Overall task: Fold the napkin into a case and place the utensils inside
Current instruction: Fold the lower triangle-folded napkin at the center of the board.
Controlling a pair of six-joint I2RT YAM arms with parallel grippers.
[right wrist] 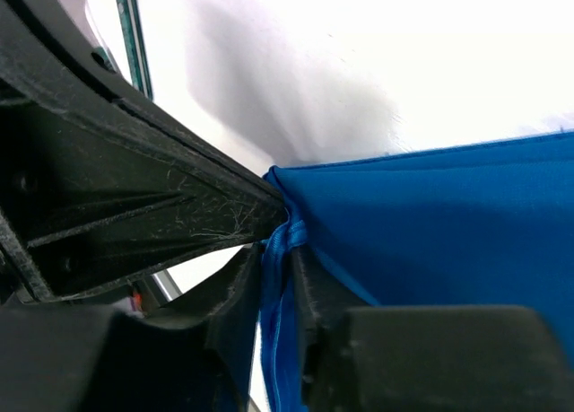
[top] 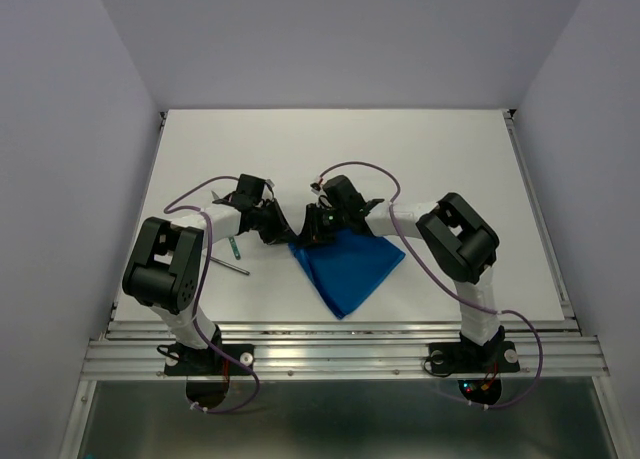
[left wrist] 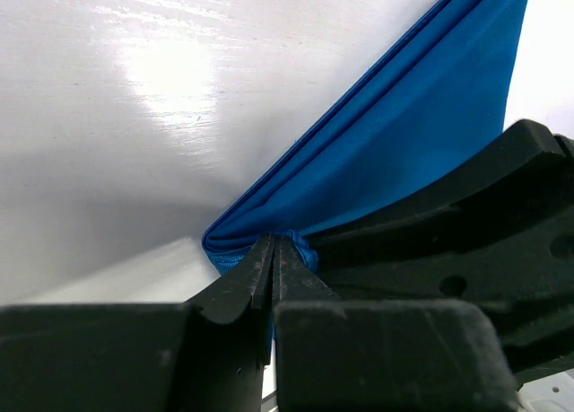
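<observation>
Top view, tabletop (top: 400, 149): white, carries everything.
Top view, napkin (top: 350, 269): bright blue, folded into a flat wedge. It lies mid-tabletop, nearer the right arm, with its upper-left corner at the two hands.
Top view, left hand (top: 284, 236): reaches in from the left to that corner; the grip cannot be read from here.
Top view, right hand (top: 309, 233): meets the same corner from the right, just beside the left hand.
Top view, teal-handled utensil (top: 232, 246): on the tabletop left of the napkin, apart from it.
Top view, grey utensil (top: 229, 266): thin and angled, just below the teal one, near the left arm's elbow.
Left wrist, left hand (left wrist: 275, 253): fingertips pressed together, pinching the napkin's (left wrist: 404, 143) bunched corner.
Left wrist, napkin layers: stacked blue folds run up to the right over the pale tabletop (left wrist: 134, 116).
Left wrist, neighbour: a black finger (left wrist: 466, 223) of the right hand crosses just beside the pinch.
Right wrist, right hand (right wrist: 279, 270): fingers close on either side of the napkin's (right wrist: 448, 223) gathered hem, pinching it.
Right wrist, neighbour: the left hand's black finger (right wrist: 134, 206) comes in at that same corner.
</observation>
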